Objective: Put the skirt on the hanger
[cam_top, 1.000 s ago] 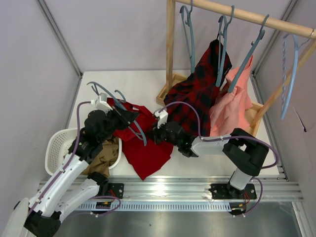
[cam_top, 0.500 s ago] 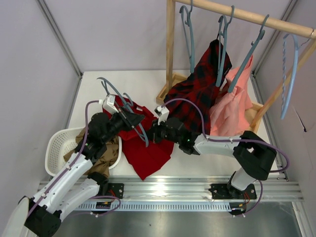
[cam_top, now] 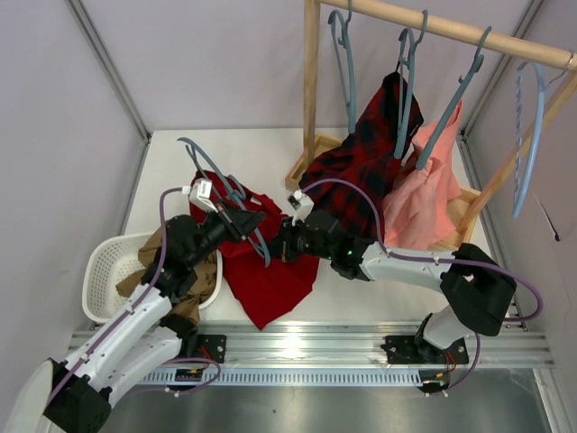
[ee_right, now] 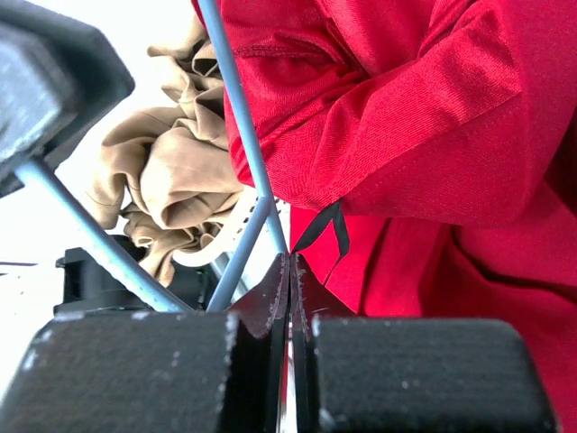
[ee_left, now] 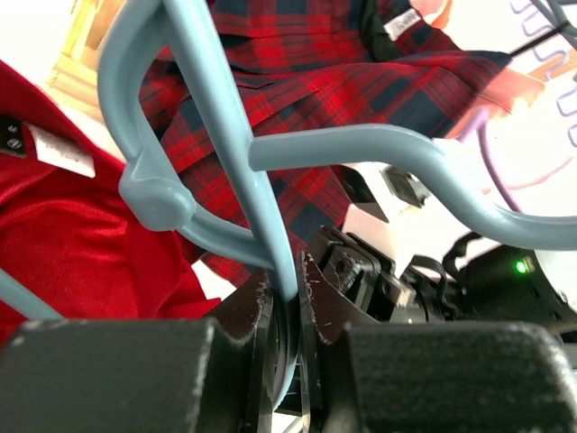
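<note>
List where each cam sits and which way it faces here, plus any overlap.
Top external: above and behind the bases, looking down at the table; both arms show, left gripper and right gripper close together at the skirt.
Left wrist: on the left wrist, looking along its own fingers, clamped on the hanger, toward the plaid garment and the right arm.
Right wrist: on the right wrist, looking along its own closed fingers at the skirt, tan garment behind.
Shared: both wrist views show the hanger and the skirt.
</note>
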You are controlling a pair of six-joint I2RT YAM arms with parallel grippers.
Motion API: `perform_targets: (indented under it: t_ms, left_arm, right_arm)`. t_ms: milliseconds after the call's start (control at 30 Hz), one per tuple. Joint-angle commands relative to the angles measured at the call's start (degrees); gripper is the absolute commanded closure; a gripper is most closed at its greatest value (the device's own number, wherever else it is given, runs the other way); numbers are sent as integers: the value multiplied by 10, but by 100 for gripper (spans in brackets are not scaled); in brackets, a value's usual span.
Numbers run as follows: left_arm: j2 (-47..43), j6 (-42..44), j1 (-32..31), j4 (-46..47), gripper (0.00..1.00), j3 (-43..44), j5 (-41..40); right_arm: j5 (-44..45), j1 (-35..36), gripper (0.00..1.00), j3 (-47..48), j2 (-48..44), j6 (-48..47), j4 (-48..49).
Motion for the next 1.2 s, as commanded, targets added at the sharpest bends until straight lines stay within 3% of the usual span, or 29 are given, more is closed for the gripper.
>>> perform_targets:
  t_ms: [0, 467, 1167]
  left_arm:
    - [-21, 37, 6, 113, 97, -16, 11]
    - [-33, 64, 5, 302, 98, -102, 70]
    - [11, 58, 5, 527, 98, -148, 160]
  right_arm:
    - [-33, -3, 100, 26, -20, 51, -5]
    - [-53, -11, 100, 25, -31, 146, 19]
    - [-73, -14, 100, 21, -61, 177, -17]
